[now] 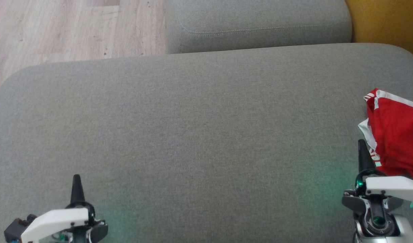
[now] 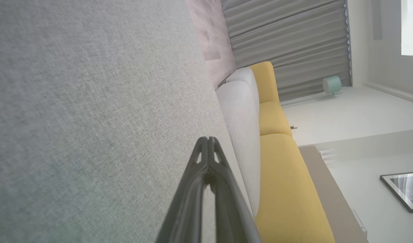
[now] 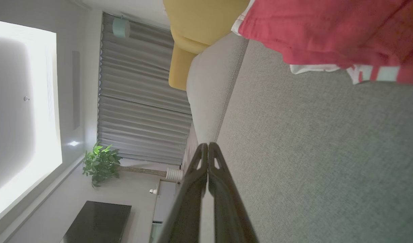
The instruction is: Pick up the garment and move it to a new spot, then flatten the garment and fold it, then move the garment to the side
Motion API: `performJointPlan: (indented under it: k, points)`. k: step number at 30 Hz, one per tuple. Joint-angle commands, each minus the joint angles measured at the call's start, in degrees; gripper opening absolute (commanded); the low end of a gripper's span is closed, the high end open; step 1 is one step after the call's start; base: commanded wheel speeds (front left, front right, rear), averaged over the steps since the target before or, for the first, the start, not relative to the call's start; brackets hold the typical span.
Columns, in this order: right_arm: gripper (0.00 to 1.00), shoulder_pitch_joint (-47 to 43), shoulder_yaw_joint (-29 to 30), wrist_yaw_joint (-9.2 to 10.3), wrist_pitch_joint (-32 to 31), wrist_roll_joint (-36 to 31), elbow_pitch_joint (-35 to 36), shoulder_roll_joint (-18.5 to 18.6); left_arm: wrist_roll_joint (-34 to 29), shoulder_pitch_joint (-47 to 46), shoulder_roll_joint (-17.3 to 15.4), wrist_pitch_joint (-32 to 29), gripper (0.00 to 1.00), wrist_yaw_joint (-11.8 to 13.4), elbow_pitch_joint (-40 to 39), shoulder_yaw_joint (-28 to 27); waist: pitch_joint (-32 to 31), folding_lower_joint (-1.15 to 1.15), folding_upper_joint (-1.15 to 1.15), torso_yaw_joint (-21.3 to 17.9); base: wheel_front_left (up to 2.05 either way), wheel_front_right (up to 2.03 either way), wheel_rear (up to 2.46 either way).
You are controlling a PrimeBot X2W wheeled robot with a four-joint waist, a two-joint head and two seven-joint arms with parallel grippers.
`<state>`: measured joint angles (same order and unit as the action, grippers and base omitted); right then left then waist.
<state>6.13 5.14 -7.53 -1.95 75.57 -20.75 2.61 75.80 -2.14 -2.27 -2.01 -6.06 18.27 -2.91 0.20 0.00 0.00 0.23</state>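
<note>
Right now both my grippers are closed, fingertips together, holding nothing. My left gripper (image 1: 76,178) hovers over the bare grey sofa cushion (image 1: 192,135). My right gripper (image 1: 362,144) sits just beside the red garment with white trim (image 1: 397,135), bunched at the cushion's right edge. It looks soft, light and limp, so I would pinch its nearest white-striped hem.
</note>
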Motion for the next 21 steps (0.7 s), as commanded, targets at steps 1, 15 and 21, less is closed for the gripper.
performJointPlan:
  k: [1, 15, 21]
  points:
    - [0.0, 1.23, -0.6, 0.03, -0.5, 1.53, 2.62, 0.26, 1.36, -2.97, -0.51, -0.38, 0.0, -0.48, -2.11, -1.93, 0.0, 0.0, 0.0, -0.01, 0.0, 0.0, 0.0]
    - [0.0, 0.54, 0.56, 0.04, -2.86, 10.35, 5.02, 0.26, 10.15, -3.61, -0.57, -2.78, 0.0, -1.03, -3.33, -2.91, -0.01, 0.0, 0.0, -0.14, 0.0, 0.0, 0.0]
    - [0.0, 0.25, 1.06, 0.04, -3.88, 14.12, 6.05, 0.27, 13.91, -3.88, -0.59, -3.8, 0.0, -1.27, -3.85, -3.33, -0.02, 0.0, 0.0, -0.2, 0.0, 0.0, 0.0]
